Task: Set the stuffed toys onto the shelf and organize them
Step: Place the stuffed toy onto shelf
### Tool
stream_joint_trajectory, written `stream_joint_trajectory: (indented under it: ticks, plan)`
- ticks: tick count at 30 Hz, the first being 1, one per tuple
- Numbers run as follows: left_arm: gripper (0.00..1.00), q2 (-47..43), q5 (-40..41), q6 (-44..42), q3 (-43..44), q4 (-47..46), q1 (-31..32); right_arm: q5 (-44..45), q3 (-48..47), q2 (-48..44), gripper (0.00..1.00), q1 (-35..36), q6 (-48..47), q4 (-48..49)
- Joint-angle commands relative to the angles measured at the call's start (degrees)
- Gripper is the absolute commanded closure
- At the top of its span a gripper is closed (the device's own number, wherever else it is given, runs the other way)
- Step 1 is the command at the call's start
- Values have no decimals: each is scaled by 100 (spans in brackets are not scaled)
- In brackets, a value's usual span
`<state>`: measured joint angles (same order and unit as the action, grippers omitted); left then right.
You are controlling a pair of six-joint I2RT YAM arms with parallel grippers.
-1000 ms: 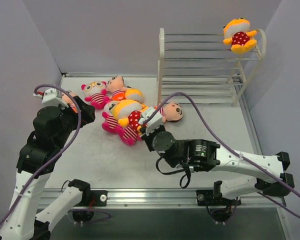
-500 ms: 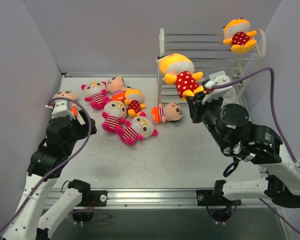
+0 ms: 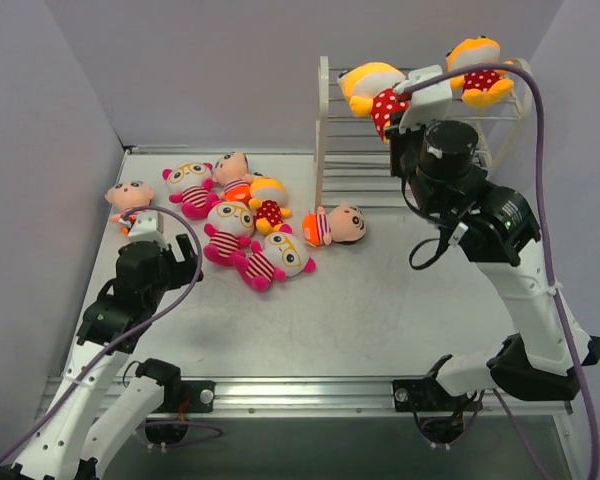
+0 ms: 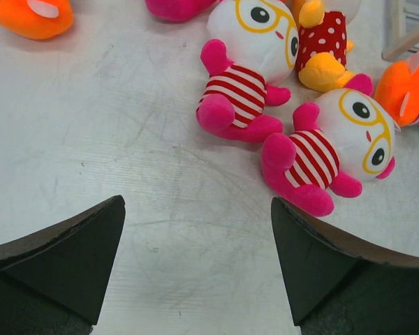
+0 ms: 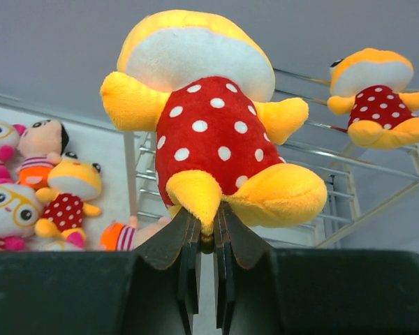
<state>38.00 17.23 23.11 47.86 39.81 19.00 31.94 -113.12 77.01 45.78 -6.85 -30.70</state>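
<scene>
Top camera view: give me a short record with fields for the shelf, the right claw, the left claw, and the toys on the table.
Shelf: white wire rack, shelved polka-dot doll on the top tier
Right claw: shut on the held polka-dot doll, up at top-tier height
Left claw: open, empty, over the table near the glasses dolls
Toys on table: seven; three glasses dolls, three peach-faced dolls, one loose polka-dot doll

No legible text or labels anywhere.
</scene>
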Motion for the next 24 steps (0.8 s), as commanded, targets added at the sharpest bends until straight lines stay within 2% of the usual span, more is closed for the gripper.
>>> stream_joint_trajectory:
  ticks: [1, 13, 16, 24]
  plan:
    - [6, 67, -308, -167, -84, -483, -55, -758, -579, 261, 100, -762, -448, 213]
    - [6, 357, -1020, -263, -66, -641, -528, -1744, -553, 1078, 100, -2459, -439, 1048]
    - [6, 340, -1240, -281, -101, -720, -635, -1744, -641, 1298, 100, -2582, -475, 1197]
    - [6, 252, -1231, -290, -101, -685, -608, -1613, -624, 1703, 100, -2776, -528, 1733]
